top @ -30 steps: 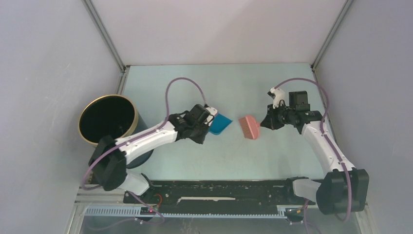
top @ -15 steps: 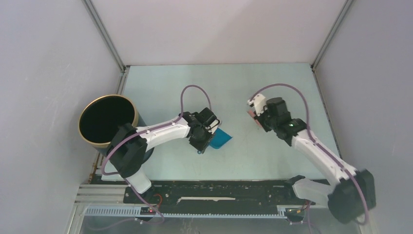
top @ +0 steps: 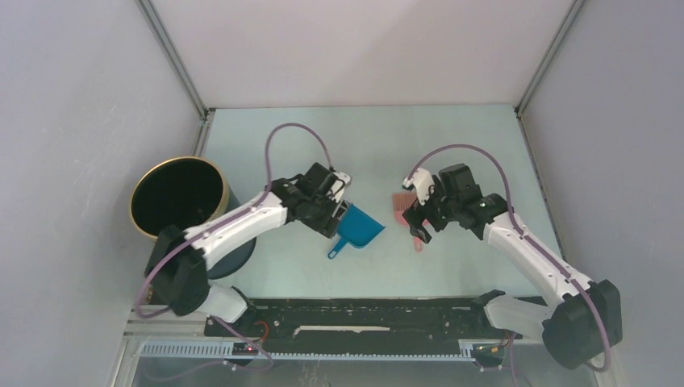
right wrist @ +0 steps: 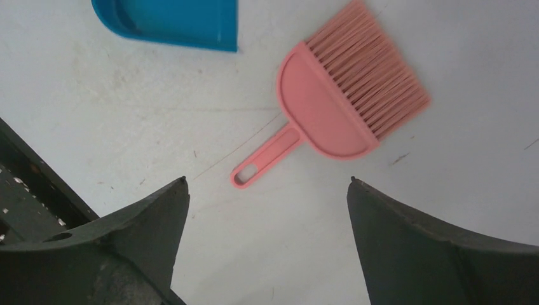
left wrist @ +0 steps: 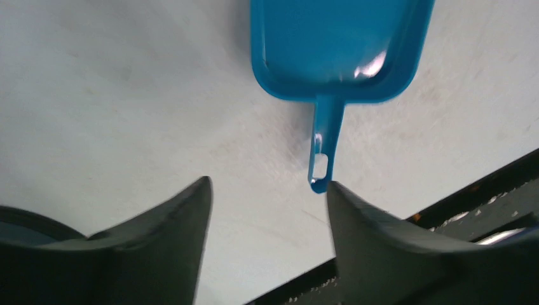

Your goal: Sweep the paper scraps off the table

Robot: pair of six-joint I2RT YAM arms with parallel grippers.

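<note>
Plain grey-white walls (top: 363, 48) meet at metal corner posts (top: 173, 56).

Pale mint-green table (top: 387, 137), flat, w/ faint scuffs

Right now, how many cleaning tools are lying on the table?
2. The blue dustpan lies near the middle of the table; the pink brush lies just to its right, handle toward the near edge. No others visible.

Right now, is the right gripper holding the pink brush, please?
No, the right gripper is open, and the pink brush lies free on the table.
</note>
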